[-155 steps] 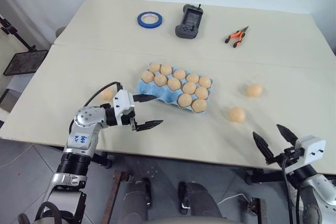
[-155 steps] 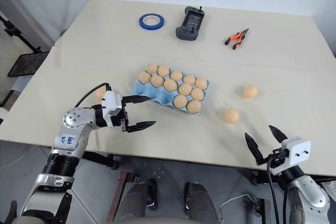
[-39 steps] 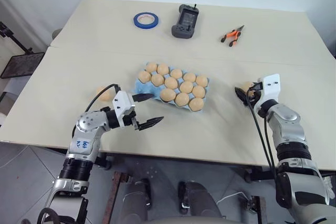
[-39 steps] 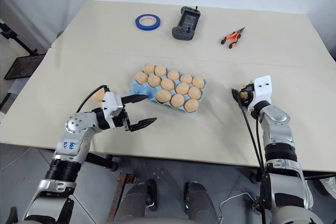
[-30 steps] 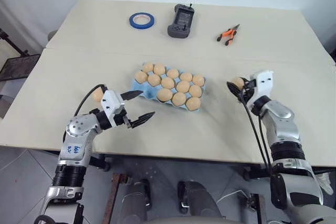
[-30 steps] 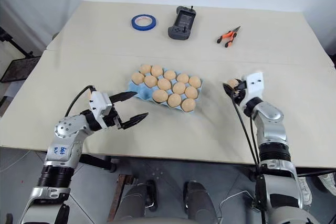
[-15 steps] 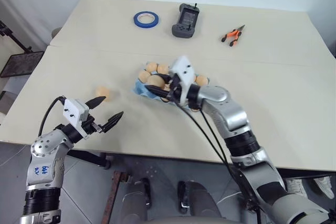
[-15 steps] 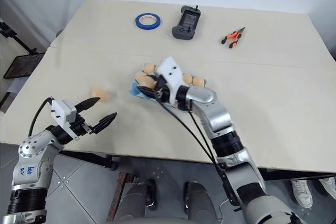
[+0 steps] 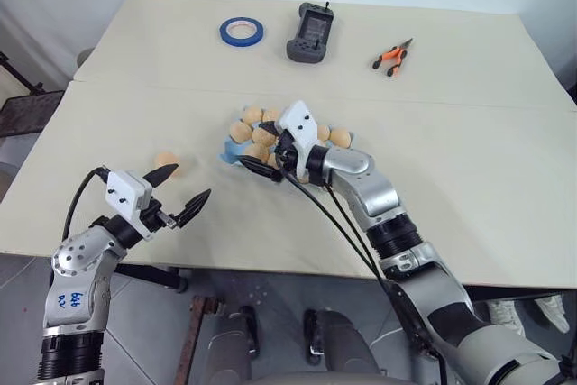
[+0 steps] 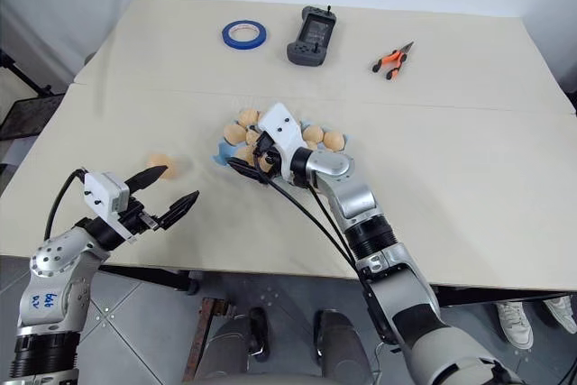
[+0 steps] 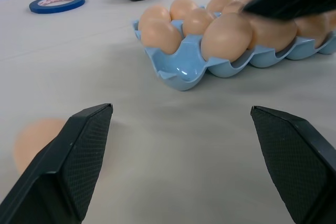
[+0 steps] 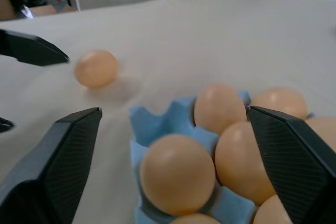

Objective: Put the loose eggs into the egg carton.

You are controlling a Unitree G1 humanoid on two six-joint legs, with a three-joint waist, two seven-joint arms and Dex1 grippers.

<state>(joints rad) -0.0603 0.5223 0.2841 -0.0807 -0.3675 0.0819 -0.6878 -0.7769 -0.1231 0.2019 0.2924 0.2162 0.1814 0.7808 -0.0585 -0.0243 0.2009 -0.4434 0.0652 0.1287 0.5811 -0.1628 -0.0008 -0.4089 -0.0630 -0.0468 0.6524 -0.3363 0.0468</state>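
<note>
- The egg carton (image 9: 236, 145) lies near the middle of the pale beige table (image 9: 469, 160), its long side running slantwise across the tabletop, cups up; the right arm hides part of it.
- One loose egg (image 9: 166, 162) rests on the table just left of the carton, apart from it.
- The carton's cups, except the one at the near left corner, are filled with tan eggs; I cannot count them under the arm.
- The right gripper (image 9: 263, 149) hangs over the carton's left end, fingers spread, holding nothing.
- The left gripper (image 9: 180, 194) hovers on the near side of the loose egg, fingers wide apart and empty.
- Beyond the carton lie one blue tape ring (image 9: 241, 31), one dark handheld controller (image 9: 307, 32) and one pair of orange-handled pliers (image 9: 392, 55).
- Grey floor tiles show below the table's near edge.
</note>
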